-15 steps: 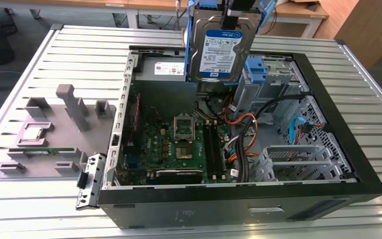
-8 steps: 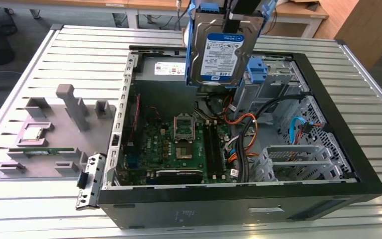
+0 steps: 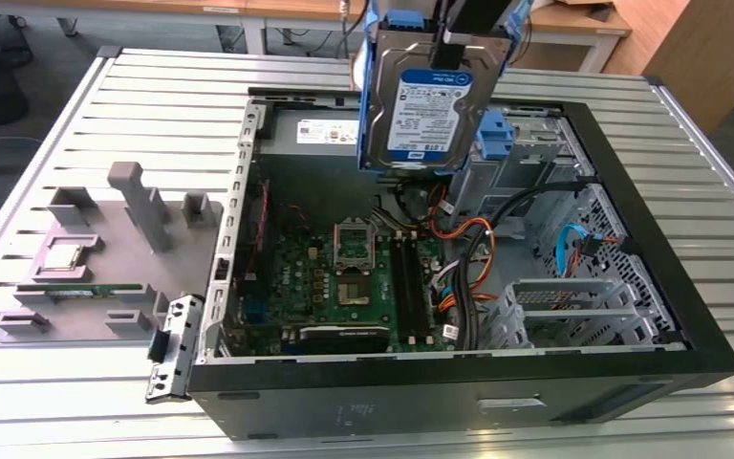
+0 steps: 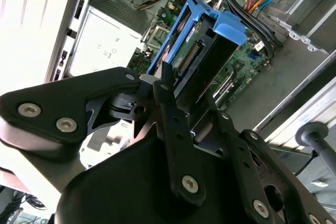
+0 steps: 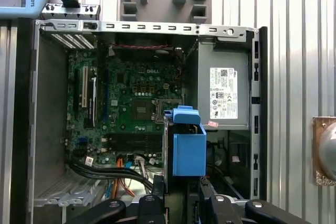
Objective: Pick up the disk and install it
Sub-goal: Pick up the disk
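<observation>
The disk point(image 3: 420, 105) is a silver-grey hard drive with a white-and-blue label, framed by blue carrier rails. It hangs upright in the air above the far side of the open computer case point(image 3: 673, 316). My gripper point(image 3: 451, 43) is shut on its top edge. In both wrist views the disk point(image 4: 202, 51) point(image 5: 188, 148) juts out from between the black fingers point(image 4: 169, 98), with the motherboard point(image 5: 131, 103) below it. A drive bay with a blue bracket point(image 3: 510, 134) lies just to the exterior view's right of the disk.
Orange, black and blue cables point(image 3: 469, 258) cross the case floor beside the metal drive cage point(image 3: 572, 306). The grey power supply point(image 5: 223, 93) fills one corner. A grey fixture point(image 3: 99, 249) with small parts stands on the slatted table point(image 3: 87, 402) at the exterior view's left.
</observation>
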`<action>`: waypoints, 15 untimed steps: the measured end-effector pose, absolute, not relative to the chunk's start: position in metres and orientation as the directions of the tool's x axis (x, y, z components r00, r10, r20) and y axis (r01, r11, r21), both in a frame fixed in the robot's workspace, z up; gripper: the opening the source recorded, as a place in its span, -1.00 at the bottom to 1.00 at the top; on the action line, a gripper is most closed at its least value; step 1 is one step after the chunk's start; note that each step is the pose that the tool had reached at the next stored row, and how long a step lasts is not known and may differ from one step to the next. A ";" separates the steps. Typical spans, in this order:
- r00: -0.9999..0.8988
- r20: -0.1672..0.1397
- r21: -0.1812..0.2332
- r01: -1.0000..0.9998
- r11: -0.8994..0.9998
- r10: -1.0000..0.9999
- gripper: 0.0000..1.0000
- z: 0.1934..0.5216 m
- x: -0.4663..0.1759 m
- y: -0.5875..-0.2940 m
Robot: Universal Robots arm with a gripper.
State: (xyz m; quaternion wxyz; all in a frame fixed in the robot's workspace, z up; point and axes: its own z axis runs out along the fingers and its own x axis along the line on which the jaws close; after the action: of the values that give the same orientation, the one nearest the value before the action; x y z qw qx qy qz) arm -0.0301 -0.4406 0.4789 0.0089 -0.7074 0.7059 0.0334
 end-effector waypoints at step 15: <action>0.001 -0.060 0.034 -0.999 -0.003 -0.998 -0.30 0.478 -0.028 -0.451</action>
State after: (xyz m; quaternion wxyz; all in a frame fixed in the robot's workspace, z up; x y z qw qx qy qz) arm -0.0278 -0.4515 0.4781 0.0089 -0.7074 0.7060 0.0333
